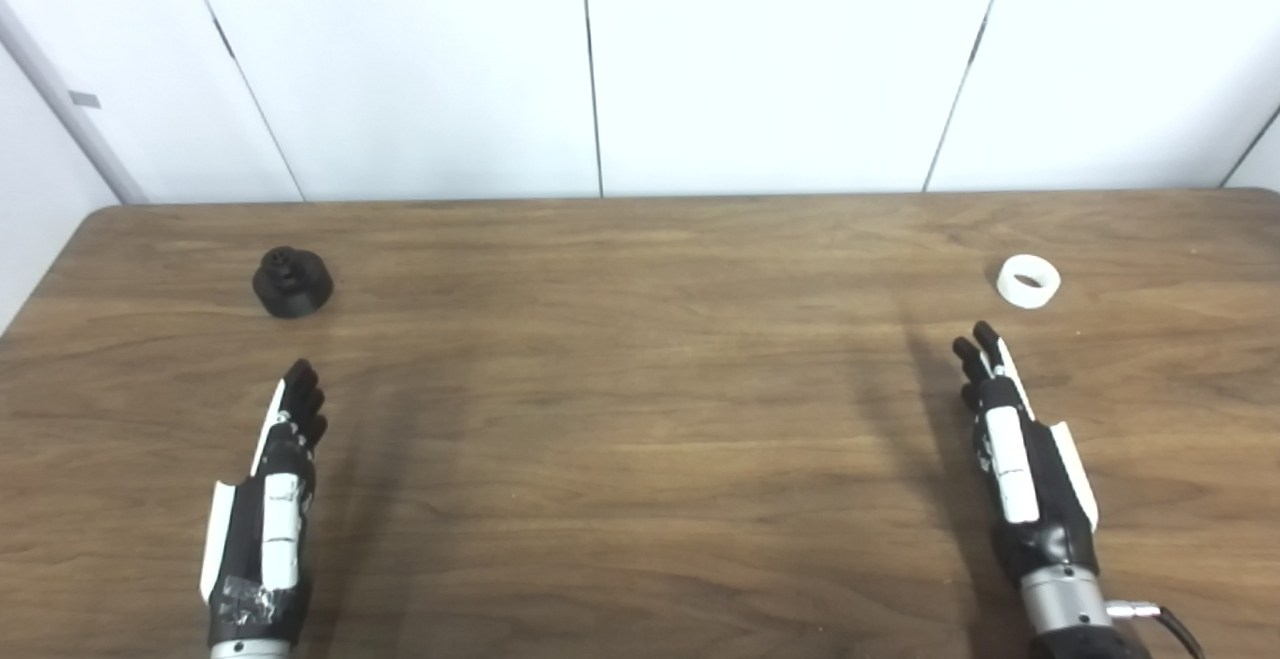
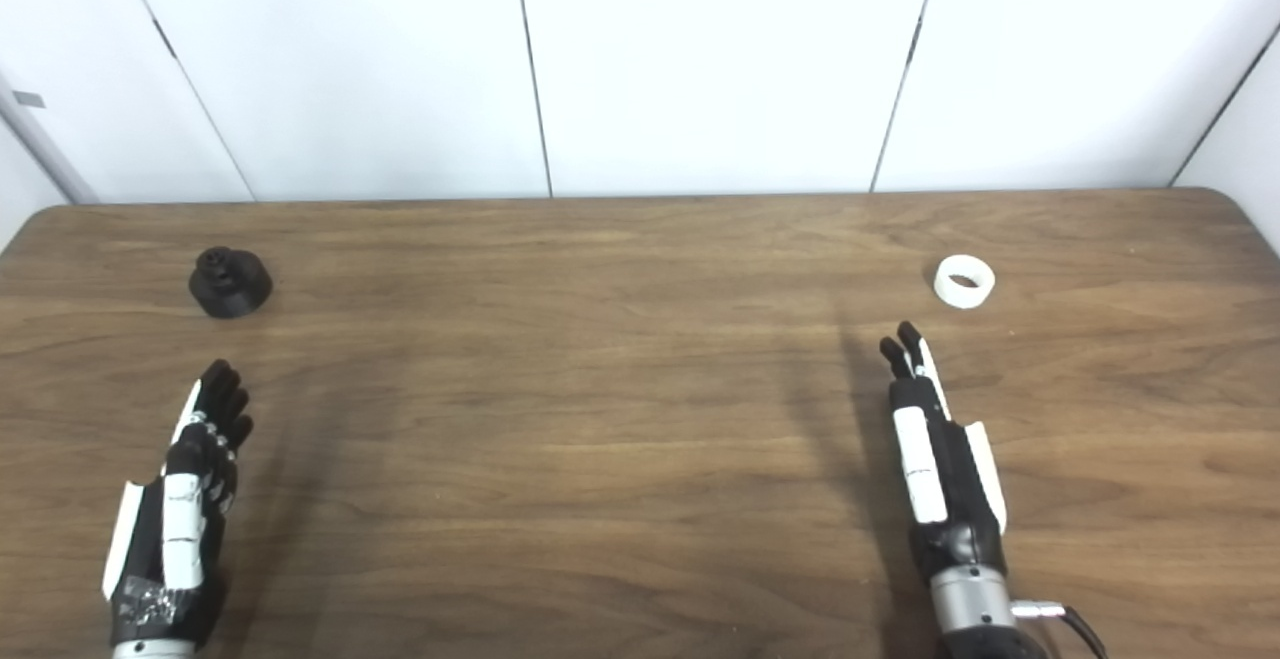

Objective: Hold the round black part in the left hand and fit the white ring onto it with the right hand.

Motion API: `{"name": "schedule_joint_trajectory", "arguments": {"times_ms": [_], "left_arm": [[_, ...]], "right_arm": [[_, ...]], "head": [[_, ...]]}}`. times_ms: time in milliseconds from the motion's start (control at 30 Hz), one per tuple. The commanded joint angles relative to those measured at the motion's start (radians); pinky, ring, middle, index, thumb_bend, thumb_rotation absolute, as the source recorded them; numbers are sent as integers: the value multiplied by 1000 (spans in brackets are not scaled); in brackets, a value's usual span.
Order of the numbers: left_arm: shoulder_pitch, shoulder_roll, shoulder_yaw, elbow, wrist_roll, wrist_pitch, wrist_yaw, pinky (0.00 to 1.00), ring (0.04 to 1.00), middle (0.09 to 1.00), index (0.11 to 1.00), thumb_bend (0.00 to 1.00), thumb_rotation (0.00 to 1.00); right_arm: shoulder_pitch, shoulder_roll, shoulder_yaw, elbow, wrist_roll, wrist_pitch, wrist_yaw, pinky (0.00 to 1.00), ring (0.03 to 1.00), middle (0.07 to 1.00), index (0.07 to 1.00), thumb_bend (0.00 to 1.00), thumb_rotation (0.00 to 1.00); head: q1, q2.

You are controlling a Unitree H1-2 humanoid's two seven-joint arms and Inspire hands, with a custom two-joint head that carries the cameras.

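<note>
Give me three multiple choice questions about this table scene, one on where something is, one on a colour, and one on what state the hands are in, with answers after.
1. Where does the round black plastic part sit on the brown wooden table?
A. Far left, beyond the left hand
B. Far right, beside the ring
C. Centre of the table

2. What colour is the small plastic ring lying ahead of the right hand?
A. Black
B. White
C. Red

3. What state is the left hand in?
A. Shut on the black part
B. Shut on the ring
C. Open, holding nothing

Answers:
1. A, the part rests on the left side, just past the left fingertips and apart from them.
2. B, it shows white against the dark wood.
3. C, its fingers are stretched out with bare table between them and the part.
</note>
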Motion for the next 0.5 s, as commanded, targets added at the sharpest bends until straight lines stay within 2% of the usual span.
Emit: {"name": "schedule_joint_trajectory", "arguments": {"times_ms": [0,267,467], "left_arm": [[-10,14,9,23,-3,-5,-2,1000,1000,1000,1000,577,988],[-11,15,8,21,4,-2,-2,1000,1000,1000,1000,573,1000],[-10,9,6,17,24,-1,6,1000,1000,1000,997,560,1000]], "right_arm": [[1,11,5,-20,-2,-35,-6,1000,990,950,975,542,1000],[2,11,4,-18,0,-34,-9,1000,992,950,974,551,1000],[0,4,-1,-18,11,-34,-4,1000,987,948,975,557,1000]], "head": [[-2,2],[-2,2],[51,-13]]}}
